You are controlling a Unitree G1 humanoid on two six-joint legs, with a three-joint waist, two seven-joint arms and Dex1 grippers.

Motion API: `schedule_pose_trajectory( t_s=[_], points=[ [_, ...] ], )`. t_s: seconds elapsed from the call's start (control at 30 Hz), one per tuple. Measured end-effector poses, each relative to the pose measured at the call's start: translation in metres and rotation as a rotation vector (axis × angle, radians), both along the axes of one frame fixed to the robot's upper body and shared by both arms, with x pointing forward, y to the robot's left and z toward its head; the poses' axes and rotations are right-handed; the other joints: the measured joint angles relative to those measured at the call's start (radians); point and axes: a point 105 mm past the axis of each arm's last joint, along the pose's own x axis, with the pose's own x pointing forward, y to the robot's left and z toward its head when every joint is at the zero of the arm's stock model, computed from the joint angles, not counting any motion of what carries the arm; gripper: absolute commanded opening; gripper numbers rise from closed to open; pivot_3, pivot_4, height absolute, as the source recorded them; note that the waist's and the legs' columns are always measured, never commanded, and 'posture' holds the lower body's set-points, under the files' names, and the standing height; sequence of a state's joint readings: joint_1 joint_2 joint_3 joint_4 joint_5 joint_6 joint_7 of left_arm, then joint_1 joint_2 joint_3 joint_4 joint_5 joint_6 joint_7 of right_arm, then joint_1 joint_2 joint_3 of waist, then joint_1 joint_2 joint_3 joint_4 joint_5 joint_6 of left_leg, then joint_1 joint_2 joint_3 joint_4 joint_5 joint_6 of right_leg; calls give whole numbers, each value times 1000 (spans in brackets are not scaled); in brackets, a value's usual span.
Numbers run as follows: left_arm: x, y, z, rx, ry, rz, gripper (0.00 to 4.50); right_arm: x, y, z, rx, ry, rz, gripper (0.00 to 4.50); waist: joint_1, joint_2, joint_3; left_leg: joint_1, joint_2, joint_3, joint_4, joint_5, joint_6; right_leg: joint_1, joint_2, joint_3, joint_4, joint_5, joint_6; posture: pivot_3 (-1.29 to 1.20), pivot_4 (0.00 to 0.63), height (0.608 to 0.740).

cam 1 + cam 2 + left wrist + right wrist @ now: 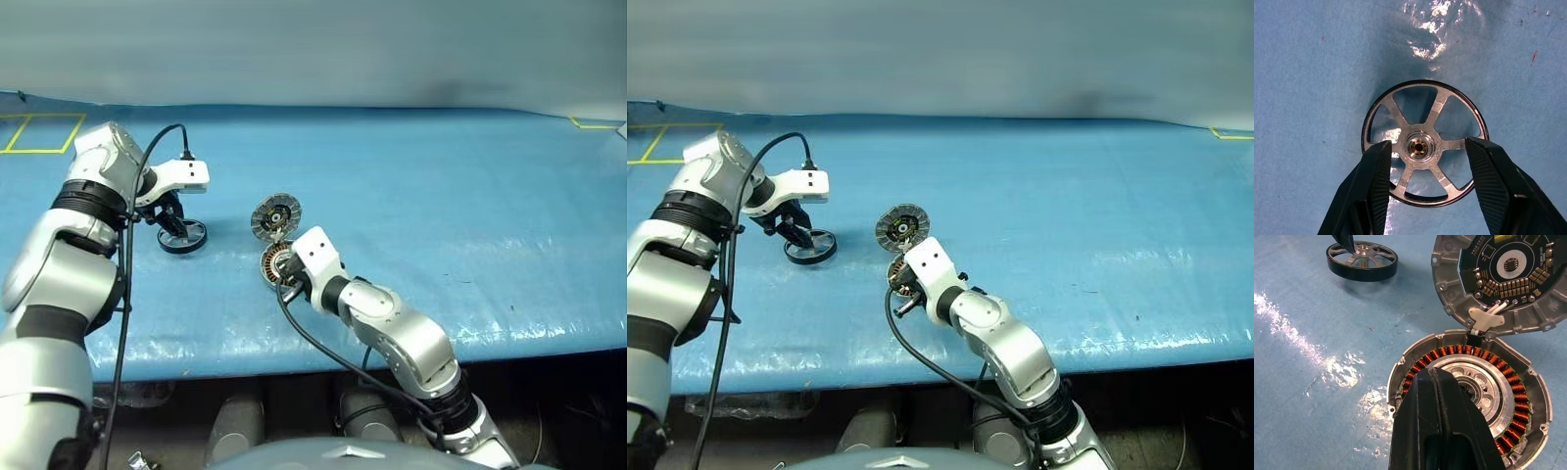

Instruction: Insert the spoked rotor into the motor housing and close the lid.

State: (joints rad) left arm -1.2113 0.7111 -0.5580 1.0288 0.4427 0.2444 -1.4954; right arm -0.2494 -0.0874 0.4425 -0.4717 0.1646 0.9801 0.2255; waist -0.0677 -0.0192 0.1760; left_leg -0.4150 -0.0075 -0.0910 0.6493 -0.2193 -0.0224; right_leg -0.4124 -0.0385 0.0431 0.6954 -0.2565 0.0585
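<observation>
The spoked rotor [1424, 144] lies flat on the blue tarp [441, 196], left of centre in the head views, well apart from the motor housing [1471, 394]. In the left wrist view it sits mid-frame, hub showing between the two black fingers [1374, 181] of the left gripper [172, 223], which points steeply down over it. The jaws stand moderately wide, with one finger over the rim on one side and the other just inside the rim on the other; whether they touch the ring I cannot tell, and nothing is gripped yet.

The step in hand looks to be the pickup of the rotor. To do it well, I would centre the jaws so that both pads meet the black rim across its full width, or pinch one spoke cleanly, then close before lifting. A grip that is off-centre would likely tilt the thin ring and let it slip on the slick tarp.

The housing lies near picture centre, copper windings up, with the lid [1503, 279] swung open behind it on its hinge, circuit face showing. The right gripper [1437, 421], its fingers pressed together, has its tips over the inside of the open housing and seems to steady it. It will probably need to clear the opening before the rotor comes across.
</observation>
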Motion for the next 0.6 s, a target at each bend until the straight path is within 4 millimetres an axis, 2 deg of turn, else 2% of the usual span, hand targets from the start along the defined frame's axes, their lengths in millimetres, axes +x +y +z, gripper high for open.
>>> schedule_pose_trajectory(
  t_s=[0.17,0.47,0.6],
  points=[
    [3,2,5,45,-21,-60,2577,0,-2,0,-1,-1,-15,0,0,0,0,0,0,0,0,0,0,0,0,0,0,-1,1,0,150,740],
    [-2,7,0,114,31,-122,2577,1,-5,-3,-2,7,-42,0,0,0,0,0,0,0,0,0,0,0,0,0,0,-1,1,0,150,740],
    [-2,3,-4,118,42,-144,2577,1,-6,-3,-1,8,-47,0,0,0,0,0,0,0,0,0,0,0,0,0,0,-1,1,0,150,740]
  ],
)
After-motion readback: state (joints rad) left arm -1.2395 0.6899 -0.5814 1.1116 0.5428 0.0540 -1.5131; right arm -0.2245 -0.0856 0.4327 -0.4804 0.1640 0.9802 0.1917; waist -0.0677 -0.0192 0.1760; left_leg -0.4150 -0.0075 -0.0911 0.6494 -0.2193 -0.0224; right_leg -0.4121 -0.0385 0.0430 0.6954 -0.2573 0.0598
